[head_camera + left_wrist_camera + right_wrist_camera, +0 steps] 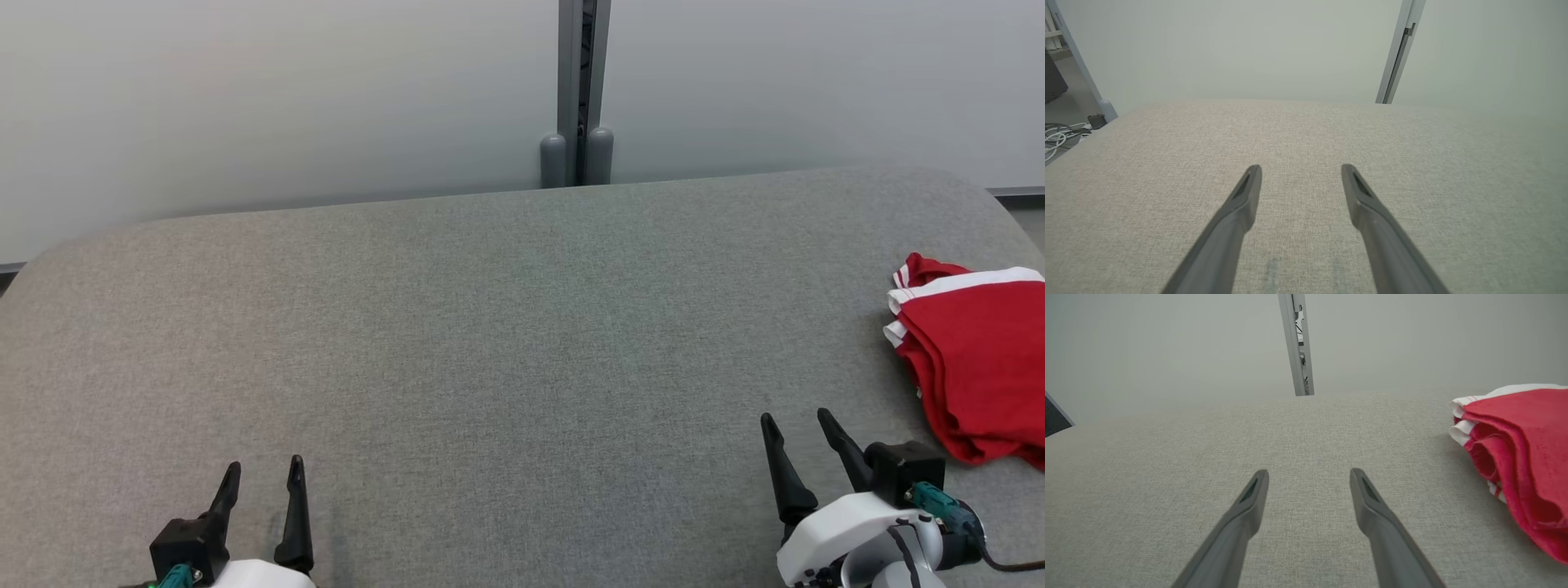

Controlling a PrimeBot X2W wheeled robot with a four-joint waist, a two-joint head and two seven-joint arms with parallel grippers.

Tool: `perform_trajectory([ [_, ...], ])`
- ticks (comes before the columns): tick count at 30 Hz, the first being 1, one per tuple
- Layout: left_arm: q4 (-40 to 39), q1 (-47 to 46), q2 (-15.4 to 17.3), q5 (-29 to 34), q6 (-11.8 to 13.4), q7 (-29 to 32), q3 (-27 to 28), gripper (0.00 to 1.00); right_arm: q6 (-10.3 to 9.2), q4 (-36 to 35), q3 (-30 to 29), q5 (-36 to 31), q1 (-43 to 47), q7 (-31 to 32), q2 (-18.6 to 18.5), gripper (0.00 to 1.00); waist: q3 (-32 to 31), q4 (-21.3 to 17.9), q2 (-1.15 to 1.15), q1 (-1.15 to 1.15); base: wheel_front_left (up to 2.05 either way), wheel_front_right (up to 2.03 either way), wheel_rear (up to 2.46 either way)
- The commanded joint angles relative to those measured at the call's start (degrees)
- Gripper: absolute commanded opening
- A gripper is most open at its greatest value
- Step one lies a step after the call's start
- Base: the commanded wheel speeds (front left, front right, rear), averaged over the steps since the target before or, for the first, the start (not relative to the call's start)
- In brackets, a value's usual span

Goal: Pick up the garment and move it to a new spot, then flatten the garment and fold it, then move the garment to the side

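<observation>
Rightmost on the grey table (490, 327): red garment (976, 359), white-trimmed, lying in loose layers. Probably light, soft, limp; pinch at a white-banded hem. Near it, right end effector (794, 416), fingers apart, empty; left end effector (265, 464) likewise, well away.

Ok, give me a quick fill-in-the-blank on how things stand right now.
The red garment lies on the robot's ____ side of the grey surface.
Its trim is ____.
The right gripper, open or shut, is ____.
The left gripper holds ____.
Missing: right; white; open; nothing.
</observation>
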Motion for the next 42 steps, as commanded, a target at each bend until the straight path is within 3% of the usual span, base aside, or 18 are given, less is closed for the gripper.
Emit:
perform_trajectory([
  [1, 0.3, 0.1, 0.4, -0.4, -0.2, -0.1, 0.0, 1.0, 0.0, -0.1, 0.1, 0.2, -0.2, 0.0, -0.2, 1.0, 0.1, 0.0, 0.0, 0.0, 0.0, 0.0, 0.0],
  [3, 0.7, 0.1, 0.3, -1.8, -0.9, -0.1, 0.0, 1.0, -0.01, 0.0, 0.2, -0.2, -0.2, 0.0, -0.3, 1.0, 0.2, 0.0, 0.0, 0.0, 0.0, 0.0, 0.0],
  [4, 1.0, 0.1, 0.1, -1.9, -0.9, 0.0, 0.0, 0.0, 0.01, 0.1, 0.2, -0.1, 0.1, 0.0, 0.2, 0.0, 0.2, 0.0, 0.0, 0.0, 0.0, 0.0, 0.0],
  [8, 2.7, 0.6, -0.4, -2.7, -1.0, 0.5, 0.2, 0.0, 0.0, 1.4, -0.1, 0.7, 1.5, 0.4, 0.7, 0.0, 0.2, 0.0, 0.0, 0.0, 0.0, 0.0, 0.0],
  [42, -2.5, -2.1, -0.1, -34.9, -4.2, 9.0, 2.7, 0.0, 0.0, -7.6, -5.1, 33.2, 3.2, 9.0, 0.3, 0.0, -0.1, 0.7, 0.0, 0.0, 0.0, 0.0, 0.0],
])
